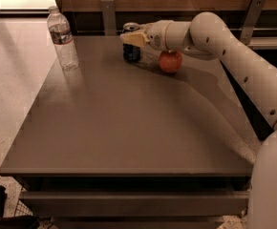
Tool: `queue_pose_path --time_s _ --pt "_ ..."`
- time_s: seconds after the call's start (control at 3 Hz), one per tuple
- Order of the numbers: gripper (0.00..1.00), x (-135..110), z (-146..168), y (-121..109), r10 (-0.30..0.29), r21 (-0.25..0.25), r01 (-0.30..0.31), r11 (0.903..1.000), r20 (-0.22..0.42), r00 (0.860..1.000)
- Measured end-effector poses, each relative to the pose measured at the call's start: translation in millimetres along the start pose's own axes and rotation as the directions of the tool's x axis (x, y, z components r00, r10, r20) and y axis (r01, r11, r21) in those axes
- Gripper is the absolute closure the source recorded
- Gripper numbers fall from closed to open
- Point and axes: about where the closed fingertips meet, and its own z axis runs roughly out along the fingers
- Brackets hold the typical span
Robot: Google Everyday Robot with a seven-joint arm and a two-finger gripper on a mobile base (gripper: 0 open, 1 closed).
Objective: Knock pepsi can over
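The pepsi can (pixel 131 53) is a small dark blue can with a silver top. It stands upright near the far edge of the grey table (pixel 129 128). My gripper (pixel 133 37) reaches in from the right, and its cream fingertips lie across the front of the can's upper part, just below its rim. A red apple (pixel 170 61) sits on the table just right of the can, under my forearm.
A clear plastic water bottle (pixel 62 38) stands upright at the table's far left corner. A wood-panelled wall with metal brackets (pixel 108 13) runs behind the table. My white arm (pixel 243 66) spans the table's right side. Pale floor lies to the left.
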Motion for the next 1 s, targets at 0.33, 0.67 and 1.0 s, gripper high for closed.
queue_pose_path --time_s 0.33,0.67,1.0 --pt "0.7 0.2 2.3 1.7 0.001 -0.003 -0.001 1.0 0.001 1.0" --pt "0.93 0.5 4.7 3.6 0.001 -0.008 -0.001 1.0 0.0 1.0" --pt "1.0 -6.2 2.9 4.3 -0.018 -0.017 0.018 0.9997 -0.039 0.999"
